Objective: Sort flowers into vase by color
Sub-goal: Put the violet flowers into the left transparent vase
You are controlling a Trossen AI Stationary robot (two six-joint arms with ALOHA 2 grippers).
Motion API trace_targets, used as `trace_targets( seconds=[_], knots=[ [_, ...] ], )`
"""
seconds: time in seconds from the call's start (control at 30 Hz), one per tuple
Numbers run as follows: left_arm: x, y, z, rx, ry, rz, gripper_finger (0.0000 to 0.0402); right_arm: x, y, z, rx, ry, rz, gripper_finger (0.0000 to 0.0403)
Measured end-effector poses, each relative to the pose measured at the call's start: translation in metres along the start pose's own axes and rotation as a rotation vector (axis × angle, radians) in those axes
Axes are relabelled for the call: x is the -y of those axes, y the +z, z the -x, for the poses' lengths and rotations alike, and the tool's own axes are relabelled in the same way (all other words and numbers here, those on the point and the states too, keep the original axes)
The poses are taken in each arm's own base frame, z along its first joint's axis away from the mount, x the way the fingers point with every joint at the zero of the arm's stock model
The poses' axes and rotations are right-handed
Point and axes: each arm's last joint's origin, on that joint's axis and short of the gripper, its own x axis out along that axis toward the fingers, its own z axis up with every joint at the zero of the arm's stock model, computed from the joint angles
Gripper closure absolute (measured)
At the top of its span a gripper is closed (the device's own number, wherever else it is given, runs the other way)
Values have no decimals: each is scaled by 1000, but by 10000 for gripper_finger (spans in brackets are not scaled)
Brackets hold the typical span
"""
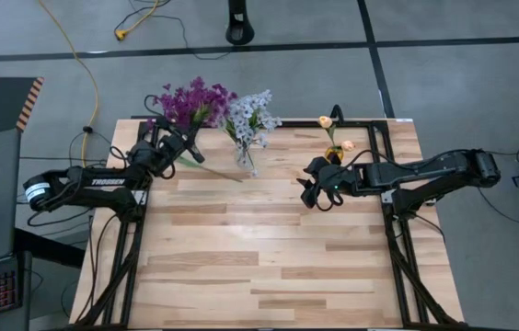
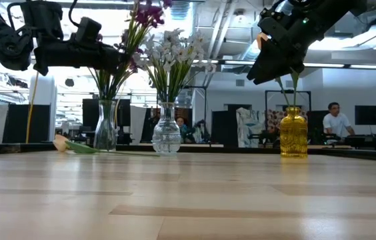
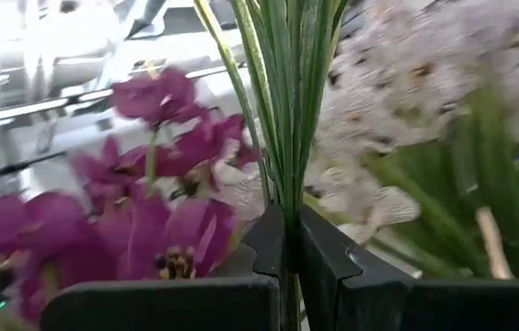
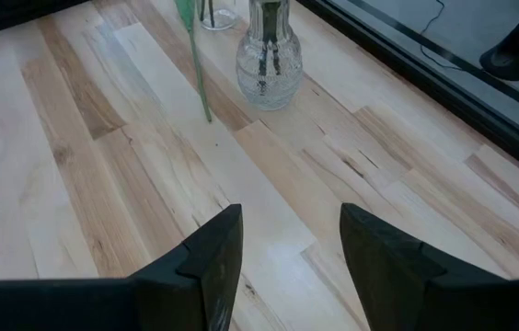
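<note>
Purple flowers (image 1: 190, 101) stand in a tall clear vase (image 2: 106, 127) at the far left. My left gripper (image 3: 287, 230) is shut on their green stems above the vase. Pale blue-white flowers (image 1: 250, 115) fill a round clear vase (image 2: 167, 137) beside them. Peach buds (image 1: 326, 121) rise from a yellow vase (image 2: 293, 133) at the far right. One peach sprig (image 2: 65, 143) lies flat on the table near the tall vase. My right gripper (image 4: 287, 248) hovers open over bare wood in front of the yellow vase. My left gripper pinches a bunch of thin green stems (image 3: 282, 184) of the purple flowers between its two fingers, below the blooms. The fingers come about level from the table's left and lie across the stems (image 2: 123, 67). The stems stand upright and run down toward the tall vase's mouth.
A black frame rail (image 1: 370, 121) runs along the table's far edge behind the vases. The near half of the wooden table (image 1: 259, 267) holds nothing. A person (image 2: 335, 120) sits in the room beyond the table.
</note>
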Motion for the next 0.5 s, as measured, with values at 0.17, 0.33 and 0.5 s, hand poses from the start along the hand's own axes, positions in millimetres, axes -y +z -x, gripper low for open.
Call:
trace_targets(
  seconds=[0.17, 0.33, 0.5],
  knots=[
    [-1, -1, 0, -25, 48, 25, 401, 0, 0, 0, 0, 0, 0, 194],
    [-2, -1, 0, -36, 75, 80, 401, 0, 0, 0, 0, 0, 0, 194],
    [-3, -2, 0, -52, 115, 129, 401, 0, 0, 0, 0, 0, 0, 194]
  ],
)
